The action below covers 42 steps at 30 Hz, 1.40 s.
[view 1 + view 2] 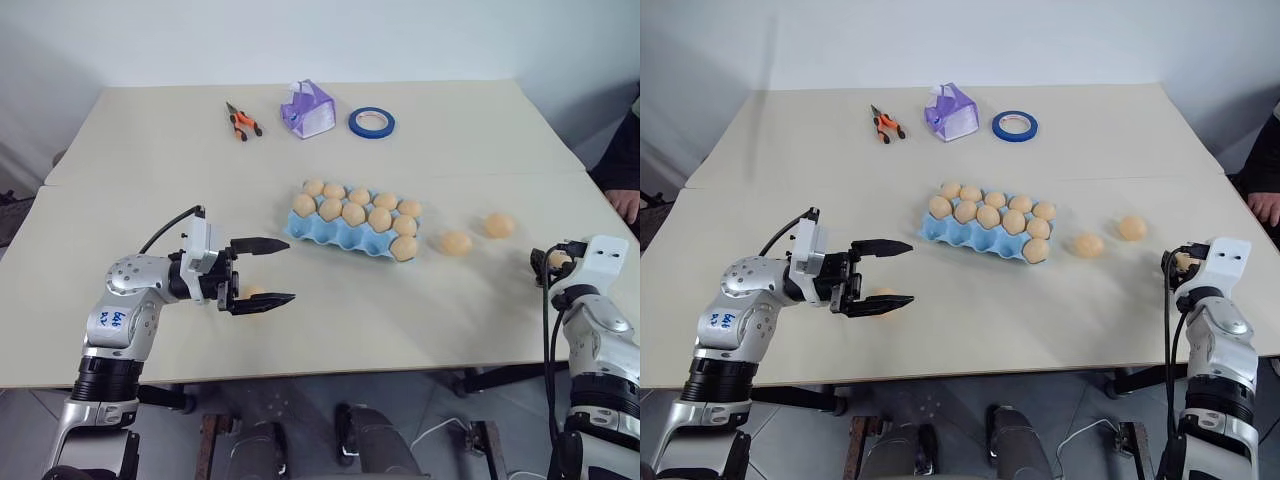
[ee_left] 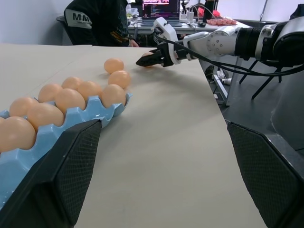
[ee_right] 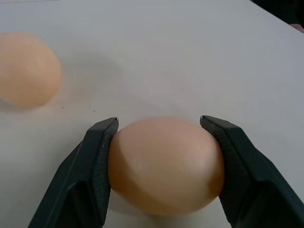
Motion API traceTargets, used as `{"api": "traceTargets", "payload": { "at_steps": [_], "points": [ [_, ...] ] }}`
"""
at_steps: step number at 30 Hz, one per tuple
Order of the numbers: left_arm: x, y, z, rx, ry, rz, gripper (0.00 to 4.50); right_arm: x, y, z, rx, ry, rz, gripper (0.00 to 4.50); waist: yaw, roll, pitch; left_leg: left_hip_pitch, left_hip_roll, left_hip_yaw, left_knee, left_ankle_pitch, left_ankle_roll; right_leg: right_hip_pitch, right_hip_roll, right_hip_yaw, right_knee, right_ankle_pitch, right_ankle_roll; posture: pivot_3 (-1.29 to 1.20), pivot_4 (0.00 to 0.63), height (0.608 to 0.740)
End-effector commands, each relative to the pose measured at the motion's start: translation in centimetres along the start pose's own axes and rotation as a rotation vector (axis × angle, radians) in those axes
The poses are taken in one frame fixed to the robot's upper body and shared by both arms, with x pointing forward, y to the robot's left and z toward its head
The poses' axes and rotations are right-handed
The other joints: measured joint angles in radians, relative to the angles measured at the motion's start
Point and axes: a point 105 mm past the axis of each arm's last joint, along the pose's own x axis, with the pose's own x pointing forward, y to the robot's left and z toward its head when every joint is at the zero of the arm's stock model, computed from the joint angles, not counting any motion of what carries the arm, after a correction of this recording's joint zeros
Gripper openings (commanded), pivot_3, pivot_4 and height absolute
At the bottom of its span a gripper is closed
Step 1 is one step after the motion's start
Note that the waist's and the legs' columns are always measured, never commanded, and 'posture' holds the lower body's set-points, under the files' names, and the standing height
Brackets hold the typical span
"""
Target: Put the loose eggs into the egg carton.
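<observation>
I had the right pincer (image 3: 159, 166) clamped on a loose egg (image 3: 166, 164); left pincer (image 1: 262, 272) spread apart. Next: lift it gently toward the egg carton (image 1: 345, 238).

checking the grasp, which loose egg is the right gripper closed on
The egg at the table's right edge, squeezed between the right gripper fingers. Two other eggs lie free nearer the egg carton.
</observation>
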Motion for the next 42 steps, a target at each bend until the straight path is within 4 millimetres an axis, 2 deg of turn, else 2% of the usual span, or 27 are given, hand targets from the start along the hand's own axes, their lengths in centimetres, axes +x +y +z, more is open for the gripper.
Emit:
{"api": "traceTargets", "payload": {
  "at_steps": [1, 3, 8, 11, 15, 17, 23, 26, 32, 36, 42],
  "points": [
    [0.0, 0.1, 1.0, 0.043, -0.023, -0.003, 4.5, -0.7, 1.7, 4.0, -0.017, -0.117, 0.069, 2.45, -0.005, 0.001, 0.001, 0.0, 0.0, 0.0, 0.0, 0.0, 0.0, 0.0, 0.0, 0.0, 0.0, 0.0, 0.0, 0.0, 0.15, 0.74],
    [-0.1, 0.3, 1.0, 0.043, -0.023, 0.001, 4.5, -1.2, 3.8, 5.4, -0.006, -0.147, 0.139, 2.44, -0.009, 0.002, 0.001, 0.0, 0.0, 0.0, 0.0, 0.0, 0.0, 0.0, 0.0, 0.0, 0.0, 0.0, 0.0, 0.0, 0.15, 0.74],
    [-0.6, 0.7, 0.9, 0.042, -0.01, 0.023, 4.5, -3.7, 12.7, 9.0, -0.025, -0.187, 0.451, 2.44, -0.013, 0.002, 0.002, 0.002, 0.001, 0.0, -0.003, 0.0, 0.001, 0.0, 0.001, 0.0, 0.001, 0.0, 0.0, 0.0, 0.15, 0.74],
    [-0.8, 1.1, 0.9, 0.049, -0.005, 0.039, 4.5, -4.6, 17.0, 9.2, -0.039, -0.172, 0.571, 2.44, -0.009, 0.002, 0.002, 0.003, 0.001, 0.0, -0.004, 0.001, -0.001, 0.0, 0.001, 0.0, 0.001, 0.0, -0.001, 0.0, 0.15, 0.74],
    [-1.1, 1.2, 1.0, 0.055, -0.003, 0.049, 4.5, -5.9, 22.7, 8.1, -0.069, -0.128, 0.73, 2.44, -0.007, 0.002, 0.002, 0.002, 0.0, -0.001, -0.005, 0.0, 0.0, 0.0, 0.0, -0.001, 0.0, 0.0, -0.002, 0.0, 0.15, 0.74],
    [-1.2, 1.3, 1.1, 0.061, 0.002, 0.056, 4.5, -6.2, 24.4, 7.6, -0.085, -0.115, 0.778, 2.44, -0.007, 0.002, 0.002, 0.0, 0.0, -0.001, -0.005, 0.001, 0.003, -0.001, 0.0, -0.001, -0.001, 0.001, -0.002, 0.0, 0.15, 0.74],
    [-1.8, 1.2, 1.1, 0.068, 0.016, 0.083, 4.5, -6.3, 26.7, 6.6, -0.115, -0.098, 0.841, 2.44, -0.005, 0.002, 0.002, -0.004, 0.0, -0.002, -0.005, -0.001, 0.002, -0.004, -0.001, -0.003, -0.002, 0.0, -0.001, 0.0, 0.15, 0.74],
    [-2.1, 1.1, 1.1, 0.071, 0.018, 0.096, 4.5, -6.6, 27.2, 6.2, -0.133, -0.083, 0.87, 2.44, -0.006, 0.002, 0.002, -0.004, 0.0, -0.002, -0.005, -0.001, 0.002, -0.004, -0.001, -0.003, -0.002, 0.0, -0.001, 0.0, 0.15, 0.74],
    [-2.2, 1.2, 1.1, 0.074, 0.019, 0.106, 4.5, -6.6, 26.8, 5.8, -0.153, -0.081, 0.86, 4.46, -0.007, 0.002, 0.002, -0.004, 0.0, -0.002, -0.005, -0.002, 0.003, -0.004, -0.001, -0.003, -0.002, 0.0, -0.001, 0.0, 0.15, 0.74],
    [-2.1, 1.3, 1.1, 0.078, 0.017, 0.107, 4.5, -6.6, 26.3, 5.9, -0.166, -0.087, 0.856, 4.46, -0.007, 0.002, 0.002, -0.004, 0.0, -0.002, -0.005, -0.002, 0.003, -0.004, -0.001, -0.003, -0.001, 0.0, -0.001, 0.0, 0.15, 0.74],
    [-2.0, 1.3, 1.1, 0.082, 0.013, 0.102, 4.5, -7.2, 25.1, 7.3, -0.168, -0.134, 0.864, 4.46, -0.006, 0.002, 0.002, -0.004, 0.0, -0.002, -0.005, -0.002, 0.003, -0.004, -0.001, -0.003, -0.001, 0.0, -0.001, 0.0, 0.15, 0.74]
  ]
}}
